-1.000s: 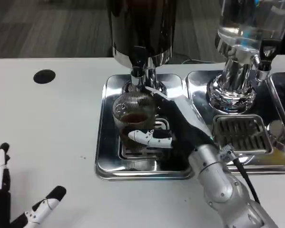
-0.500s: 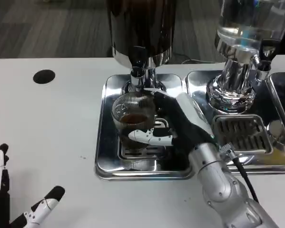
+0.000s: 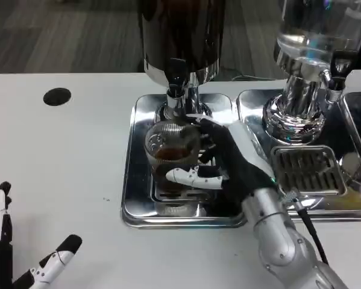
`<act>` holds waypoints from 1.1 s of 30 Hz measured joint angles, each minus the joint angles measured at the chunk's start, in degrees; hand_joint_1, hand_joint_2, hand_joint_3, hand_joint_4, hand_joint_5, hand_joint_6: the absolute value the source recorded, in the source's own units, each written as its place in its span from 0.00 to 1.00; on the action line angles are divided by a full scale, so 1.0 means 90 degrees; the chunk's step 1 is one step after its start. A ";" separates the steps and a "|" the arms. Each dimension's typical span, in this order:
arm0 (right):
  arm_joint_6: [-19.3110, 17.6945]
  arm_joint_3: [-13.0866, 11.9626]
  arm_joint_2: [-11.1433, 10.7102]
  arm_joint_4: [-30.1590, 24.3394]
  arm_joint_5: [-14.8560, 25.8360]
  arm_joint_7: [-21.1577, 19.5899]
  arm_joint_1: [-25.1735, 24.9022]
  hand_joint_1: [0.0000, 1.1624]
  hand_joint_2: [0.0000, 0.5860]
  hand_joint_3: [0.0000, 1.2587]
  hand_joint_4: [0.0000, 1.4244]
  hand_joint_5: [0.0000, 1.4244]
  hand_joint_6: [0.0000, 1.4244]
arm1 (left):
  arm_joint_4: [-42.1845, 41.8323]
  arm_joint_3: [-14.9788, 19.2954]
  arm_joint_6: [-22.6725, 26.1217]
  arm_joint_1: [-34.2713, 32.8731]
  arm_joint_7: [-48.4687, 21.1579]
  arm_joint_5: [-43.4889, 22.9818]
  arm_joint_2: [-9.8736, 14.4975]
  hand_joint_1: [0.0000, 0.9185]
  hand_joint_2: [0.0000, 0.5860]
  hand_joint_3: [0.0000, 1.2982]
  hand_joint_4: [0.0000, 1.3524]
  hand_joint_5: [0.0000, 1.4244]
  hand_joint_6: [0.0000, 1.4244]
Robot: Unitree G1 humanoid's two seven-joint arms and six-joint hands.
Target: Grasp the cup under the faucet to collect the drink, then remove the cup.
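Nearest to us, at seven o'clock in the head view, our left hand [image 3: 23, 265] hovers over the white table [image 3: 65, 162] with its black-tipped fingers spread apart and nothing in them, well apart from the trays. At five o'clock our silver right forearm [image 3: 282, 241] reaches up from the lower edge toward the centre, and our right hand [image 3: 225, 159] wraps the ribbed clear glass cup [image 3: 171, 150] from its right side: a white finger [image 3: 195, 177] crosses the front of the cup low down, while the dark palm presses against its three o'clock flank, so this hand is grasping the cup. The cup stands upright near the centre of the frame, on the polished steel drip tray [image 3: 132, 180], over the grating in the middle of that tray. It holds dark brown drink to roughly half its height. Directly behind the cup at twelve o'clock hangs the chrome faucet [image 3: 177, 96] of the dark-bodied drink dispenser [image 3: 180, 36]; the cup sits just beneath the spout. At two o'clock we see a second steel tray with a slotted drain grate [image 3: 307, 168], and beyond it the clear-bodied dispenser on a chrome base [image 3: 301, 102]. Far off at ten o'clock a round black hole [image 3: 56, 96] marks the tabletop
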 measured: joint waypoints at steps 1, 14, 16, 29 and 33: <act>-0.0018 -0.0001 -0.0006 0.0000 -0.0001 -0.0005 0.0012 0.74 0.34 0.45 0.44 0.41 0.51 | 0.0000 0.0000 0.0000 -0.0002 0.0000 0.0000 0.0000 0.00 0.15 0.02 0.00 0.00 0.00; -0.0081 -0.0105 -0.0190 -0.0258 -0.0006 -0.0097 0.0227 0.74 0.34 0.47 0.46 0.43 0.55 | 0.0001 -0.0071 0.0002 -0.0184 -0.0007 0.0009 -0.0006 0.00 0.14 0.02 0.00 0.00 0.00; -0.0082 -0.0124 -0.0204 -0.0265 -0.0007 -0.0097 0.0232 0.74 0.34 0.47 0.46 0.43 0.55 | 0.0007 -0.0088 0.0002 -0.0191 -0.0007 0.0009 -0.0006 0.00 0.14 0.02 0.00 0.00 0.00; -0.0138 -0.0214 -0.0331 -0.0656 -0.0146 -0.0154 0.0609 0.75 0.34 0.47 0.46 0.45 0.57 | 0.0144 -0.0245 0.0019 -0.0393 -0.0009 0.0010 -0.0006 0.00 0.13 0.02 0.00 0.00 0.00; -0.0138 -0.0250 -0.0395 -0.0776 -0.0209 -0.0169 0.0693 0.75 0.34 0.47 0.47 0.45 0.58 | 0.0189 -0.0276 0.0026 -0.0461 -0.0013 0.0012 -0.0006 0.00 0.13 0.02 0.00 0.00 0.00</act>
